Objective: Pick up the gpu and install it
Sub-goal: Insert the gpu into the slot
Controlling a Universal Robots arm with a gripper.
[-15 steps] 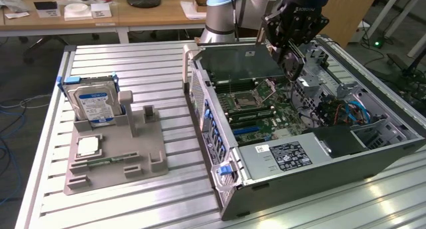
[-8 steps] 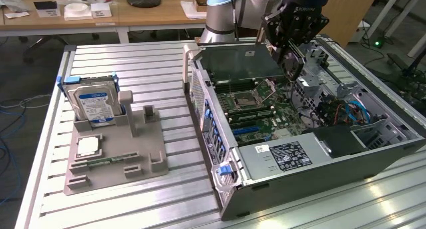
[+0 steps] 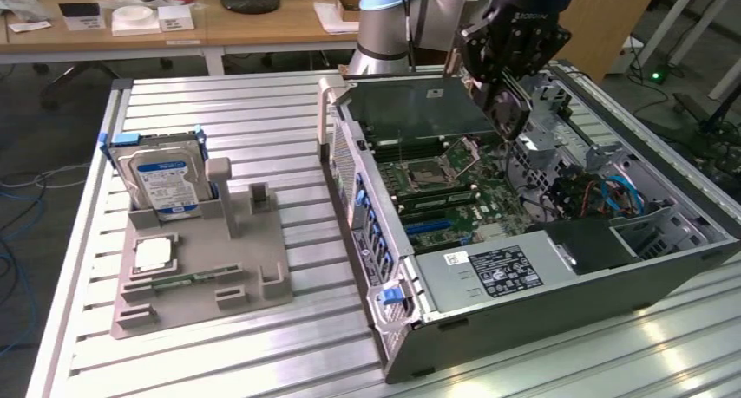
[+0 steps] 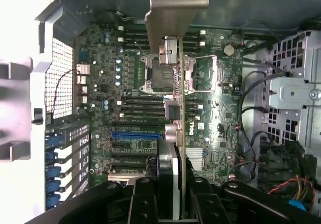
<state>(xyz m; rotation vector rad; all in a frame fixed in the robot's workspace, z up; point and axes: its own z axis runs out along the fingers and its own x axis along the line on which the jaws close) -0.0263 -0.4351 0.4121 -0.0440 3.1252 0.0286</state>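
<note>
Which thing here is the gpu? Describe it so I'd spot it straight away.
Find the open computer case on the exterior view's right. Over its motherboard the gripper holds the gpu, a thin, flat, dark card. Unlike the blue-labelled hard drive outside the case, it hangs in the air and has a silvery end bracket.

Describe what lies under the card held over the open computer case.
Under the gpu, clamped in the jaws, lies the motherboard: processor socket, memory slots, a blue slot. The strip directly beneath the card's edge is hidden.
</note>
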